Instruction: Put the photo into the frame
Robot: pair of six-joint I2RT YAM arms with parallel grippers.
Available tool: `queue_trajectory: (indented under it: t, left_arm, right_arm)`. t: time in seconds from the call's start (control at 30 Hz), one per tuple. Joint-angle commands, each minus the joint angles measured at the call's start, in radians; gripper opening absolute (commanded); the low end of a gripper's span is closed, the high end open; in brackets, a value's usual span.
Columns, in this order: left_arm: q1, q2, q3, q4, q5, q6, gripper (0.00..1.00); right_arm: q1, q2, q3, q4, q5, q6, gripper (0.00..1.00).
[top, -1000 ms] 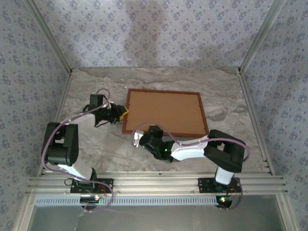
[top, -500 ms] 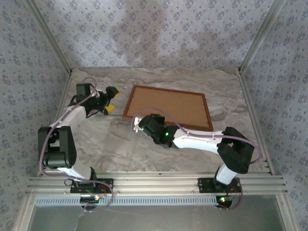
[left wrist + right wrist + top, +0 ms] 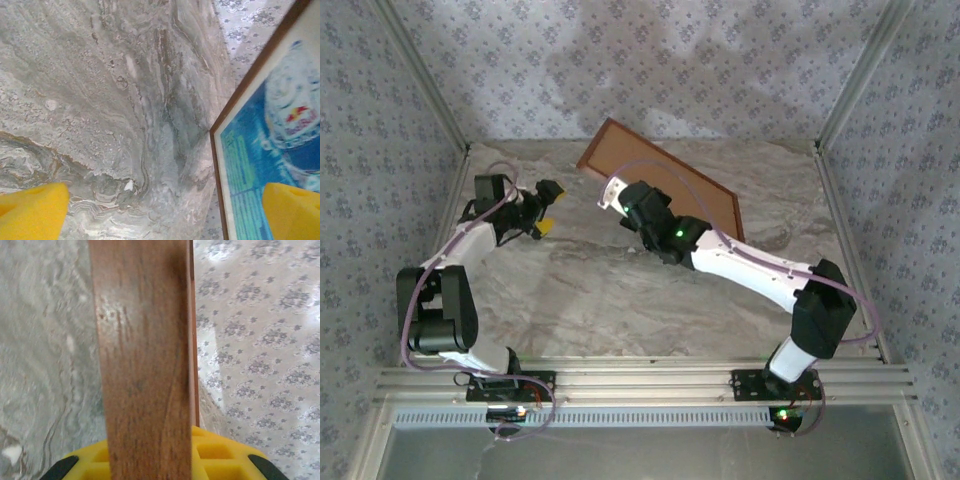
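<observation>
Patterned walls (image 3: 650, 70) close three sides of one marbled table (image 3: 580, 300). One frame (image 3: 670, 185) stands tilted up near the table's back edge, with one photo (image 3: 270, 150) (blue, with a helmeted figure) inside it. Of two grippers, the right gripper (image 3: 617, 195) clamps the frame's wooden bar, and the left gripper (image 3: 548, 208), near the left edge, is spread wide.

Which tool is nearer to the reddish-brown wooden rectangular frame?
Right. The right tool grips the frame by its edge, holding it tilted; the left tool hangs open off its left side, apart.
</observation>
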Motion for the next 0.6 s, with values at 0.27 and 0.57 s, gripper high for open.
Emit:
queue_trajectory:
  t: [0.27, 0.57]
  left_arm:
    - [-0.001, -0.007, -0.047, 0.044, 0.015, -0.022, 0.99]
    - [-0.010, 0.012, -0.047, 0.056, 0.024, -0.028, 0.99]
  right_arm:
    - [-0.217, -0.179, 0.049, 0.080, -0.420, 0.550, 0.00]
    - [-0.400, -0.335, -0.162, 0.127, -0.474, 0.785, 0.00]
